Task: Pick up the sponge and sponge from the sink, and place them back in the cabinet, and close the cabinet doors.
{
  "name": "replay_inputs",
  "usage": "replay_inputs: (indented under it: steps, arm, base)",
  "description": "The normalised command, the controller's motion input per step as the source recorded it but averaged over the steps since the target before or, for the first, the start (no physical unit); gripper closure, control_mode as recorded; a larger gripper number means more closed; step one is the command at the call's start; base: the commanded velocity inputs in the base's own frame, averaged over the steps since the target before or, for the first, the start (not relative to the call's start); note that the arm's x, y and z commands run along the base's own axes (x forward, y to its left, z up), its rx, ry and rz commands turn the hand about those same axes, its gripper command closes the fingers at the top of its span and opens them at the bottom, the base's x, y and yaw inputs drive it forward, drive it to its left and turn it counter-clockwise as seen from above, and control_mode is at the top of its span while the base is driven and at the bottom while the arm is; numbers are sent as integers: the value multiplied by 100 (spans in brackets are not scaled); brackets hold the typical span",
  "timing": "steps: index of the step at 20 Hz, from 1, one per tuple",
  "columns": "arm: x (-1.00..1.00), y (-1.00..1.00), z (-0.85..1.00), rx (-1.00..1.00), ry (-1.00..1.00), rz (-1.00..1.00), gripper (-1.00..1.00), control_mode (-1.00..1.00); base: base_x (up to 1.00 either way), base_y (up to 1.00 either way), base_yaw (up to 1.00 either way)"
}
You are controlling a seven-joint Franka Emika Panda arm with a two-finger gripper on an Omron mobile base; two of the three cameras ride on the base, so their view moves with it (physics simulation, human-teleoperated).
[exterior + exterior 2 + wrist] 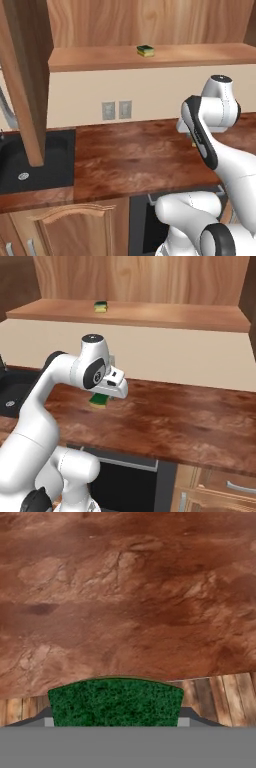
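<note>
Between the two finger pads at the near edge of the hand view sits one sponge (pixel 115 702), its dark green face turned to the camera; the pads are clamped against its two short sides. The gripper (pixel 115 722) looks down on the red-brown countertop (pixel 130 597), with a strip of plank floor (pixel 220 694) showing past the counter's near edge.

The right base view shows the same held sponge (pixel 98 401) from the side: green over yellow, hanging just under the white hand, raised clear of the countertop (pixel 170 421). The fingers themselves are hidden behind the hand in this view. In the left base view the arm's upper links cover the hand; a small yellow sliver beside the forearm cannot be identified with certainty.

On the cabinet (pixel 150 57) shelf, the second sponge (pixel 145 50) lies flat, left of the shelf's middle and well apart from the gripper. The right base view shows this second sponge (pixel 101 306) on the same cabinet (pixel 165 316) shelf, a little left of the middle.

The left base view alone shows one open cabinet door (pixel 27 75), seen edge-on at the left, standing out in front of the sink (pixel 35 160). One silver drain (pixel 23 176) is visible in the near basin. A pair of wall outlets (pixel 116 110) sits on the cream backsplash below the shelf. The right base view shows a corner of the black sink (pixel 15 388) at its left edge.
</note>
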Motion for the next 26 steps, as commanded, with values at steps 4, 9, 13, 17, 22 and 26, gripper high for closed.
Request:
replay_inputs:
  steps: [4, 9, 13, 17, 22, 26]
  arm:
    - [0, 0, 0, 0, 0, 0, 100, 100]
    - [0, 0, 0, 0, 0, 0, 100, 100]
    - [0, 0, 0, 0, 0, 0, 100, 100]
    - [0, 0, 0, 0, 0, 0, 100, 100]
    - [0, 0, 0, 0, 0, 0, 100, 100]
    - [0, 0, 0, 0, 0, 0, 100, 100]
  base:
    - [17, -43, 9]
    - [13, -34, 1]
    - [4, -14, 0]
    - [0, 0, 0]
    - [0, 0, 0]
    - [0, 0, 0]
